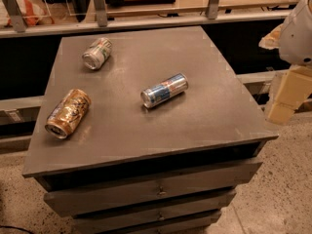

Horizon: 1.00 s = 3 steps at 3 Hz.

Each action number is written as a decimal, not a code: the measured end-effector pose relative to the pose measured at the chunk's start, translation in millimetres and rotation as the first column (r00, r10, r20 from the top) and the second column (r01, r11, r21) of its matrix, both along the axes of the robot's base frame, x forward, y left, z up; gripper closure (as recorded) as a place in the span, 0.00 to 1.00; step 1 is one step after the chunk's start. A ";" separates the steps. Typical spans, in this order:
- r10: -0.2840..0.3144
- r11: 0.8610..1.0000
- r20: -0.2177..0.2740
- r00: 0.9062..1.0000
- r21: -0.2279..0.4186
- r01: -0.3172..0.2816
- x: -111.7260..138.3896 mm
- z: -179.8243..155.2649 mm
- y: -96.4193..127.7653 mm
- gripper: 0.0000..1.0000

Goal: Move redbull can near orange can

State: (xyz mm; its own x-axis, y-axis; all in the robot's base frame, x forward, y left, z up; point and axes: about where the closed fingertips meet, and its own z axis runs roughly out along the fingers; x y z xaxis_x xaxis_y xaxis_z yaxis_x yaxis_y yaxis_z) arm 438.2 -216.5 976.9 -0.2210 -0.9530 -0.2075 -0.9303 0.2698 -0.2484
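Drawers (156, 189) face you below the front edge of the desk (204, 116), whose top is flat, dark and a little glossy. All three cans lie on their sides, so judge them free to roll at a nudge. The orange can (68, 113) is nearest, by the left edge towards the front-left corner, its silver end pointing at you. The redbull can (164, 90) lies at about mid-desk, slanted, well apart from the orange can, so your move is not yet made. Your gripper (282, 101) hangs off the right edge, beyond the desk and touching nothing. The claw is spread wide. A green can (97, 53) sits towards the far-left corner, out of your path. Speckled floor (285, 189) runs beside the desk, and a rail (146, 22) with metal posts crosses behind the far edge.
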 end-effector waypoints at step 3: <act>0.150 0.985 0.006 0.989 0.087 -0.150 16.5 1.1 15.1 0.00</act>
State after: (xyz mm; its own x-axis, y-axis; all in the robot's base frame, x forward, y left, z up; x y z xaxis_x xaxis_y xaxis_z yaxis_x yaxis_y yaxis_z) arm 454.7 -201.4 978.0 -0.0774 -0.9535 -0.2914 -0.9619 0.1483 -0.2298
